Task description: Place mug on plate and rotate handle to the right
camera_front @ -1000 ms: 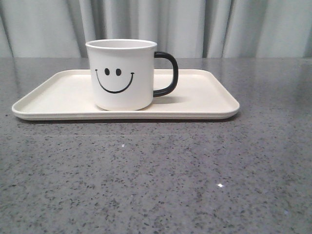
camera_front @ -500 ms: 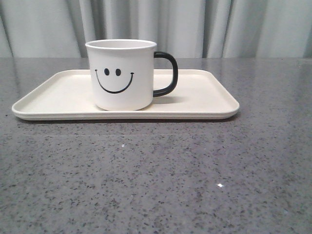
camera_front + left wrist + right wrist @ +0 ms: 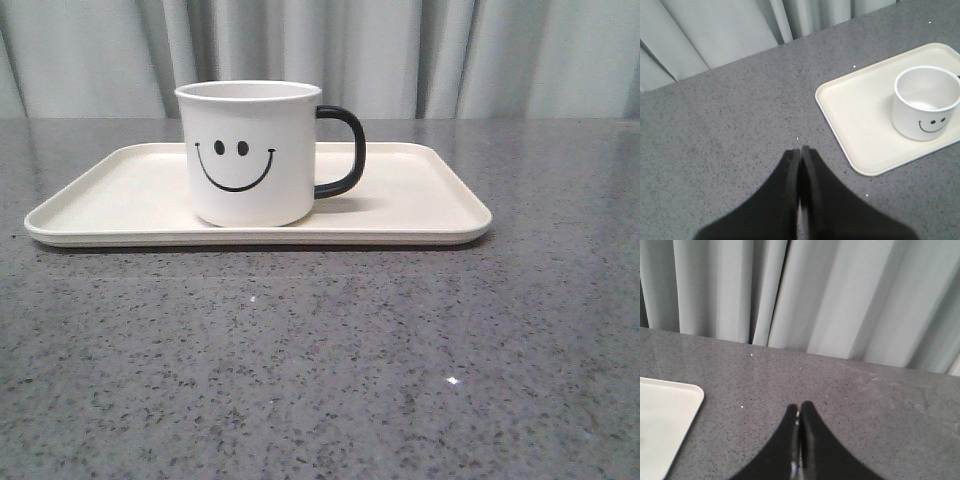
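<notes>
I see the white cylindrical mug with the black smiley face (image 3: pixel 250 155) standing upright on the large flat cream rectangular plate (image 3: pixel 420 200), left of its middle, its glossy black C-shaped handle (image 3: pixel 345 150) pointing right. The plate rests on the grey speckled stone table (image 3: pixel 320 360). My left gripper (image 3: pixel 800 150) and right gripper (image 3: pixel 799 407) have their jaws pressed together, holding nothing, well apart from the mug.

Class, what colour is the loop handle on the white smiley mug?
Glossy black C-shaped loop handle, seen best in the front view.
</notes>
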Action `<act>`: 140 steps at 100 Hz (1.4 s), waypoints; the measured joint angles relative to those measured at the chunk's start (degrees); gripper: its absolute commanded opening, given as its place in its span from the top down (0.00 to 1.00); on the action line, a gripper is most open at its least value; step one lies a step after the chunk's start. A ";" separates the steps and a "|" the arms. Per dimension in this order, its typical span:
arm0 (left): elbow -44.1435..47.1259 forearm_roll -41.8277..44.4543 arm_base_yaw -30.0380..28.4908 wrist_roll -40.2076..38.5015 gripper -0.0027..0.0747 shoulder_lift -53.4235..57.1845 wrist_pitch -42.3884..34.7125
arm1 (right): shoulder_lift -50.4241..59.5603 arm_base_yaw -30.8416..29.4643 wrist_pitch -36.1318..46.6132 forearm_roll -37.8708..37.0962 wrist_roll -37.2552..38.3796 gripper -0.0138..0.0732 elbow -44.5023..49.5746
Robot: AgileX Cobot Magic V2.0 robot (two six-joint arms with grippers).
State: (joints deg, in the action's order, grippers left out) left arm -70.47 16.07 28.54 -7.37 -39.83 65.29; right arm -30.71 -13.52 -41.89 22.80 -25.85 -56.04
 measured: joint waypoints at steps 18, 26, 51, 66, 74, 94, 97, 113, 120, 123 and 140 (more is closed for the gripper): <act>0.00 0.00 0.00 0.00 0.99 0.00 -1.66 | 0.00 0.00 -0.12 -0.09 0.07 0.97 0.10; 0.00 0.00 0.00 0.00 0.99 0.00 -1.76 | 0.00 0.00 -0.12 -0.09 0.07 0.97 0.10; 0.00 0.00 0.00 0.00 0.99 0.00 -1.76 | 0.00 0.00 -0.12 -0.12 0.07 0.97 0.10; 0.08 0.00 0.00 0.00 0.99 0.00 -1.76 | 0.00 0.00 -0.12 -0.12 0.07 0.97 0.10; 0.08 0.00 0.00 0.00 0.99 0.00 -1.76 | 0.00 0.00 -0.12 -0.12 0.07 0.97 0.10; 0.21 0.00 0.00 0.00 0.99 0.00 -1.99 | 0.00 0.00 -0.12 -0.12 0.07 0.97 0.10; 0.21 0.00 0.00 0.00 0.99 0.00 -2.25 | 0.00 0.00 -0.12 -0.12 0.07 0.97 0.10; 2.37 -1.08 -2.57 0.00 0.99 1.04 -9.50 | 0.00 0.00 -0.20 -0.12 0.07 0.97 0.10; 6.16 -2.59 -5.05 0.00 0.99 3.05 -17.83 | 0.00 0.00 -0.20 -0.12 0.07 0.97 0.10; 8.14 -3.20 -6.54 0.00 0.99 4.39 -21.66 | 0.00 0.00 -0.20 -0.12 0.07 0.97 0.10; 23.59 -6.46 -12.32 0.10 0.99 13.03 -44.40 | 0.00 0.00 -0.25 -0.12 0.07 0.97 0.10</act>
State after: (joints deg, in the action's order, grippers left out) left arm -46.88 9.61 16.23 -7.26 -26.81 20.88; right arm -30.71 -13.52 -42.14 22.68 -25.78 -55.95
